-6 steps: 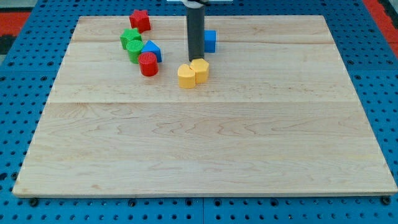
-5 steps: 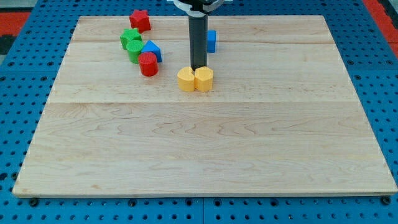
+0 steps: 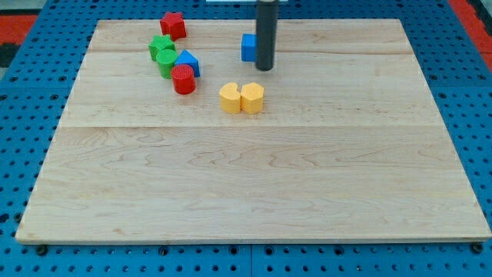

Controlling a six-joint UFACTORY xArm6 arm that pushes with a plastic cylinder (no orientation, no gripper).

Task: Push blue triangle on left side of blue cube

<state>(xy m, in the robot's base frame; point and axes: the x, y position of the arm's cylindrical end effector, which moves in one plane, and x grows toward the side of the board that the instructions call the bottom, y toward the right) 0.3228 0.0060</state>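
Note:
The blue triangle (image 3: 187, 61) lies near the view's top left, touching the red cylinder (image 3: 183, 79) and the green blocks (image 3: 164, 54). The blue cube (image 3: 248, 47) sits at the view's top centre, well to the right of the triangle. My tip (image 3: 264, 68) is at the cube's lower right side, the rod covering the cube's right part. The tip stands above the two yellow blocks and apart from them.
A yellow heart (image 3: 229, 98) and a yellow hexagon (image 3: 252, 98) sit side by side, touching, below the cube. A red star (image 3: 173, 25) lies at the top left. The wooden board (image 3: 254, 185) rests on a blue pegboard.
My tip moved up and to the right, away from the yellow blocks to the blue cube's right side. The yellow blocks had been pushed slightly down and now rest still.

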